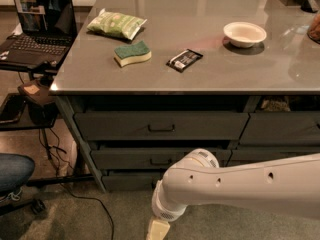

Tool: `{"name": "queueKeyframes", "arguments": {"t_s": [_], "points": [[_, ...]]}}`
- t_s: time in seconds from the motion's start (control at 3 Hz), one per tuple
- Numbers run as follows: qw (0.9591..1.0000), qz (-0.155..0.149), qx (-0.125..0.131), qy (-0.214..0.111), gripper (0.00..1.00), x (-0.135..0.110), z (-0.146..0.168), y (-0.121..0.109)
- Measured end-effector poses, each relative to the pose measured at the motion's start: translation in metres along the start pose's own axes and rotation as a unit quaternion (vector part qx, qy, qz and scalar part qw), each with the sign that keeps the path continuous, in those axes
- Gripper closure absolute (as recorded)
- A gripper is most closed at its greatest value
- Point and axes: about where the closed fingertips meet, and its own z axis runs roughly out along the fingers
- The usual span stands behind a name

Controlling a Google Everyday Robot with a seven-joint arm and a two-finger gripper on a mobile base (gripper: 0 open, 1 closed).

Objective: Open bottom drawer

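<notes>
The bottom drawer (127,180) is the slim dark grey front at the foot of the left stack, under the table. It looks shut. Its centre handle shows at the edge of my white arm (240,186). Above it are the taller middle drawer (145,159) and the top drawer (160,125), each with a small loop handle. My gripper (157,230) hangs at the bottom edge of the camera view, low over the floor, in front of and below the bottom drawer's centre. Only its cream upper part shows.
The grey table top (200,79) carries a green snack bag (116,24), a green sponge (132,53), a dark bar wrapper (185,60) and a white bowl (244,34). A laptop (37,24) sits on a stand at left, with cables (75,194) below. A person's knee (12,171) is at far left. The neighbouring drawer stack (282,129) is at right.
</notes>
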Motion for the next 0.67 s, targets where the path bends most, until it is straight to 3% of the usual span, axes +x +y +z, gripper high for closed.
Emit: {"name": "queueKeyframes", "arguments": {"t_s": [0.33, 0.67], "points": [[0.9999, 0.009, 0.013, 0.004, 0.0, 0.008, 0.011, -0.005], [0.999, 0.027, 0.032, 0.017, 0.0, 0.031, 0.04, -0.025]]}}
